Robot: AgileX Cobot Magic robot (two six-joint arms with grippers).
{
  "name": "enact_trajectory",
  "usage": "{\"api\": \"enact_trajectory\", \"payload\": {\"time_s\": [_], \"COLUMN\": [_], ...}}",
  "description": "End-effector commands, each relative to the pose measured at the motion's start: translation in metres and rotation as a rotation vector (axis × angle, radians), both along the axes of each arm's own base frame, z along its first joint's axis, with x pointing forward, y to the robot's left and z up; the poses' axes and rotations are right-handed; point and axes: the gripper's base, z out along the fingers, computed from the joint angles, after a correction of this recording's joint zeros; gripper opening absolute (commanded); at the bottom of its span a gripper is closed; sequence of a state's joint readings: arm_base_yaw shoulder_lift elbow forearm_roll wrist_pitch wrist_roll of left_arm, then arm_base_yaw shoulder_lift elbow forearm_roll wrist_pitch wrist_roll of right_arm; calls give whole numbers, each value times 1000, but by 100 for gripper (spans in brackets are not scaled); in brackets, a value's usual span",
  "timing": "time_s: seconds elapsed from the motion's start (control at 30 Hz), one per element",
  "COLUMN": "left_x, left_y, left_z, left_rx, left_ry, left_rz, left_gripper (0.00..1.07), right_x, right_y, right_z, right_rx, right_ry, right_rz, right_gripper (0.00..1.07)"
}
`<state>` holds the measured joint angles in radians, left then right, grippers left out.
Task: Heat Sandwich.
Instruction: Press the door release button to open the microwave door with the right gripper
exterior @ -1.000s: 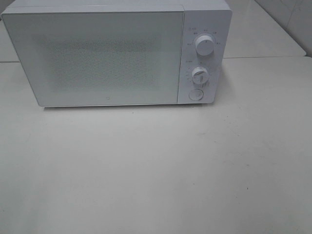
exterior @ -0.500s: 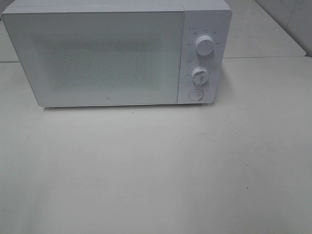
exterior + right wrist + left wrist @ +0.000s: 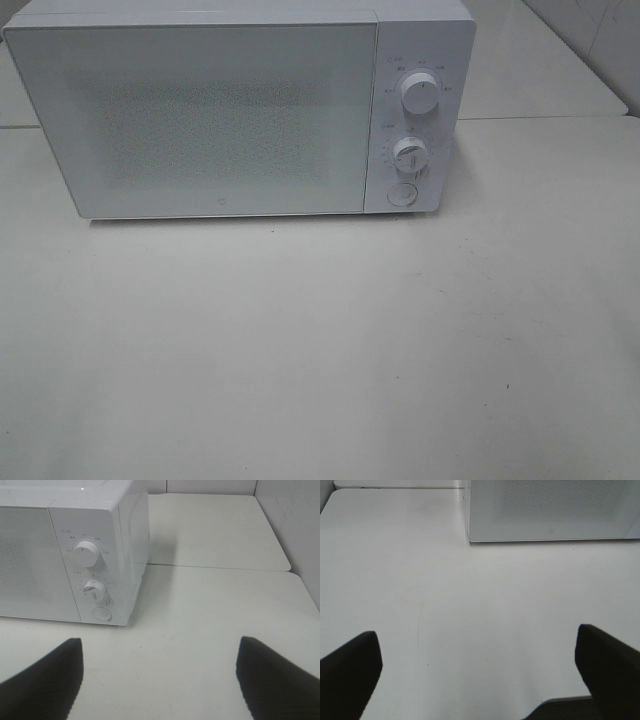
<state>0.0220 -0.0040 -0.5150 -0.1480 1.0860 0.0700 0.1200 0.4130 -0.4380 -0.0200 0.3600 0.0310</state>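
Observation:
The sandwich is out of view in every frame. A white microwave (image 3: pixel 240 110) stands at the back of the table with its door (image 3: pixel 200 120) shut; two knobs (image 3: pixel 420 92) and a round button (image 3: pixel 402 194) sit on its right panel. My left gripper (image 3: pixel 477 672) hovers open over bare table in front of the microwave's left corner (image 3: pixel 470 535), nothing between its dark fingers (image 3: pixel 350 672). My right gripper (image 3: pixel 160 677) is open too, facing the control panel (image 3: pixel 90 570) from the front right, empty. Neither arm shows in the high view.
The white table (image 3: pixel 320 350) stretches in front of the microwave. A second table top (image 3: pixel 215 525) lies behind, with a seam between them. A tiled wall (image 3: pixel 600 40) rises at the far right.

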Motion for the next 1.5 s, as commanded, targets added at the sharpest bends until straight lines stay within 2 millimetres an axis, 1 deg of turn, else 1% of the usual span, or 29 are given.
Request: {"api": "enact_trajectory", "payload": {"time_s": [0.03,0.07,0.17,0.2,0.23,0.27,0.33,0.37,0.4,0.43,0.5,0.53,0.57,0.63,0.67,0.77,0.83,0.87,0.9,1.0,1.03,1.1,1.17,1.2,1.43,1.47,1.5], "left_x": [-1,-1,-1,-1,-1,-1,-1,-1,-1,-1,-1,-1,-1,-1,-1,-1,-1,-1,-1,-1,-1,-1,-1,-1,-1,-1,-1], "left_y": [0,0,0,0,0,0,0,0,0,0,0,0,0,0,0,0,0,0,0,0,0,0,0,0,0,0,0], "left_z": [1,1,1,1,1,1,1,1,1,1,1,1,1,1,1,1,1,1,1,1,1,1,1,1,1,1,1], "left_rx": [-6,-6,-6,-6,-6,-6,-6,-6,-6,-6,-6,-6,-6,-6,-6,-6,-6,-6,-6,-6,-6,-6,-6,-6,-6,-6,-6], "left_ry": [-17,-17,-17,-17,-17,-17,-17,-17,-17,-17,-17,-17,-17,-17,-17,-17,-17,-17,-17,-17,-17,-17,-17,-17,-17,-17,-17], "left_rz": [4,4,4,4,4,4,4,4,4,4,4,4,4,4,4,4,4,4,4,4,4,4,4,4,4,4,4], "left_gripper": [98,98,98,98,98,98,98,98,98,98,98,98,98,98,98,98,98,98,98,98,98,98,98,98,98,98,98], "right_x": [18,18,40,44,44,56,66,66,71,81,89,89,97,105,105,119,126,126,133,142,142,149,150,154,163,165,165], "right_y": [2,2,4,5,5,6,8,8,8,9,11,11,12,13,13,14,15,15,16,17,17,18,18,18,39,46,46], "right_z": [-2,-2,-7,-8,-8,-10,-12,-12,-14,-17,-20,-20,-22,-26,-26,-33,-36,-36,-40,-45,-45,-51,-53,-58,-76,-83,-83], "right_rx": [7,7,8,8,8,9,11,11,11,13,15,15,19,20,20,25,27,27,31,33,33,34,35,42,-22,-18,-18], "right_ry": [-2,-2,12,11,11,6,-10,-10,-9,-23,-37,-37,-63,-75,-75,-103,-123,-123,-144,-170,-170,-185,-190,-189,-192,-182,-182], "right_rz": [-6,-6,-5,-5,-5,-3,-2,-2,-2,0,1,1,2,3,3,5,6,6,7,9,9,3,0,-14,23,19,19], "right_gripper": [76,76,76,76,76,76,76,76,76,76,76,76,76,76,76,76,76,76,76,76,76,76,76,76,76,76,76]}}
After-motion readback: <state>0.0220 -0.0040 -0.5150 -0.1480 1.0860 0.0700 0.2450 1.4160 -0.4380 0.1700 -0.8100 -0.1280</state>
